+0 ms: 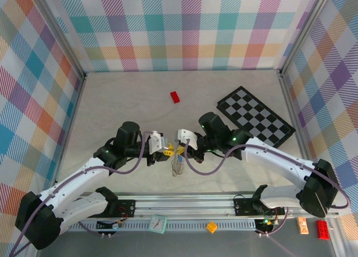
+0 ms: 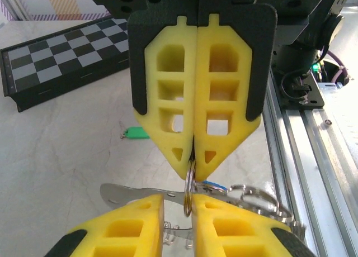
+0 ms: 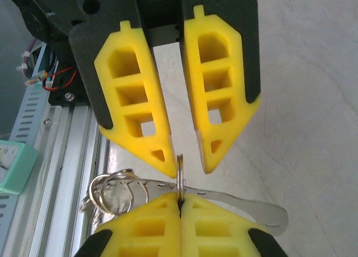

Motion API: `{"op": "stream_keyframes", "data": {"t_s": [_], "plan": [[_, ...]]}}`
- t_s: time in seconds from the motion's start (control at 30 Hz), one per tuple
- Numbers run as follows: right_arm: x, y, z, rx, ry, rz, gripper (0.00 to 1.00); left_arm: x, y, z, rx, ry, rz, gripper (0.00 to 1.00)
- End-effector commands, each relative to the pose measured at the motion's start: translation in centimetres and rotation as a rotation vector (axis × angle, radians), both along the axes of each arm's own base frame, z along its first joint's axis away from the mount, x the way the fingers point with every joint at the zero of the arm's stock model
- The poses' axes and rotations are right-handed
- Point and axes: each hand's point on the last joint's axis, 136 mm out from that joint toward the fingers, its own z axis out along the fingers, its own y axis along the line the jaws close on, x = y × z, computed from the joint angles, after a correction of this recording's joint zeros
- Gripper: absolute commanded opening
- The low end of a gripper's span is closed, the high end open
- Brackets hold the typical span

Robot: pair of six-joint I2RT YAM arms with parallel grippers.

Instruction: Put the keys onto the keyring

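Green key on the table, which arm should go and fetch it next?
Left, probably. The left fingers stand apart, gripping nothing, free to fetch the green key. The right fingers are shut on the keyring and should hold it steady.

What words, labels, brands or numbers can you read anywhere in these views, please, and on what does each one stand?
No text can be read in any view.
Teal block on the front rail: the marks on its white face are too small to read.
Chequered board: plain dark and light squares, no lettering visible.
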Motion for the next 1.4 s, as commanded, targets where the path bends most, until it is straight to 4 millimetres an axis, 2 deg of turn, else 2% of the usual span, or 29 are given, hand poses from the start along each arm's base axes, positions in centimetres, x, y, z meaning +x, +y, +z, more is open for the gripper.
{"op": "stream_keyframes", "data": {"t_s": [0.0, 0.1, 0.17, 0.23, 0.33, 0.43, 0.63, 0.87, 1.03, 1.13, 1.17, 1.23, 1.27, 1.37], "plan": [[-0.7, 0.2, 0.4, -0.053, -0.019, 0.048, 0.0, -0.1, -0.3, 1.1, -0.007, -0.032, -0.023, 0.17], [-0.8, 0.5, 0.8, -0.059, -0.019, 0.053, 0.0, -0.1, -0.3, 1.1, -0.008, -0.031, -0.025, 0.14], [-1.1, 0.5, 1.3, -0.026, -0.022, 0.057, 0.0, -0.2, -0.3, 1.1, -0.009, -0.029, -0.028, 0.07], [-1.0, 0.5, 1.7, 0.023, -0.036, 0.039, 0.15, -0.4, -0.4, 1.2, -0.013, -0.028, -0.035, 0.0], [-0.6, 0.1, 2.1, 0.12, -0.034, -0.013, 0.28, -0.6, -0.5, 1.5, -0.036, -0.029, -0.048, 0.0], [0.1, -0.3, 2.4, 0.199, -0.028, -0.071, 0.32, -1.0, -0.7, 1.7, -0.072, -0.014, -0.066, 0.0], [0.2, 0.0, 1.8, 0.261, 0.002, -0.09, 0.35, -1.5, -1.0, 2.1, -0.108, 0.008, -0.096, 0.0], [0.2, 0.2, 1.7, 0.28, 0.004, -0.082, 0.29, -1.8, -1.0, 2.0, -0.11, 0.015, -0.107, 0.0], [-0.1, 0.5, 1.6, 0.284, 0.016, -0.058, 0.14, -1.9, -1.1, 2.3, -0.124, 0.016, -0.118, 0.0], [-0.4, 0.6, 1.9, 0.287, 0.02, -0.033, 0.02, -1.8, -1.1, 2.2, -0.122, 0.017, -0.109, 0.0], [-0.5, 0.6, 2.1, 0.283, 0.019, -0.025, 0.0, -1.6, -1.0, 2.1, -0.116, 0.014, -0.096, 0.04], [-0.6, 0.5, 2.2, 0.267, 0.01, -0.016, 0.0, -1.0, -0.9, 1.9, -0.095, 0.003, -0.061, 0.2], [-0.5, 0.4, 2.1, 0.248, 0.004, -0.016, 0.0, -0.6, -0.7, 1.8, -0.08, -0.01, -0.038, 0.23], [-0.3, -0.1, 1.4, 0.157, -0.012, -0.018, 0.0, 0.0, -0.2, 1.2, -0.025, -0.038, -0.004, 0.25]]}}
